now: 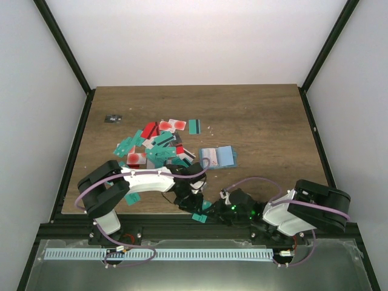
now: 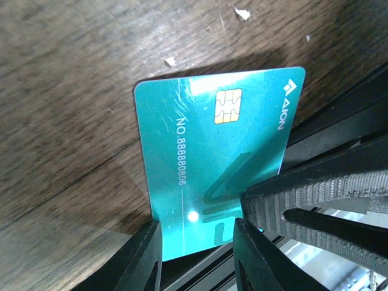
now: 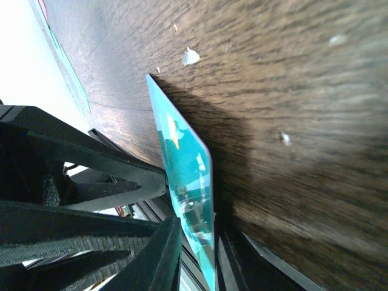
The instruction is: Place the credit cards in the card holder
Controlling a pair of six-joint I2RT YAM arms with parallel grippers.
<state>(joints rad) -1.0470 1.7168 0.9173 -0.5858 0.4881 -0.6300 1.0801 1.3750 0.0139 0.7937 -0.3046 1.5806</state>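
Left tool [image 2: 195, 235]: clamped on one teal card [image 2: 212, 163]. A finger sits at each long edge of the card's near end, and the card is held off the wood, throwing a shadow.

Right tool [image 3: 197, 242]: its two fingers stand close on either face of the same card, which shows edge-on between them in the right wrist view. They do not press it yet. One ridged finger [image 2: 315, 188] of this tool crosses the card's lower right corner in the left wrist view.

Card face: glossy teal, gold chip, white "AION" logo at a corner, white number along its length, darker green bars, a glare spot, fine scratches.

Position: at the near edge of the desk [image 1: 260, 121], between the two arms, just over the black rail.

Farther out: the other cards [image 1: 154, 144] lie in a loose overlapping pile left of centre, teal, red and white with red blots. The card holder [image 1: 225, 156] lies open just right of the pile, one half blue and one lighter, well apart from the held card. A few white crumbs [image 2: 243, 13] dot the wood. A small dark object [image 1: 113, 118] sits far left.
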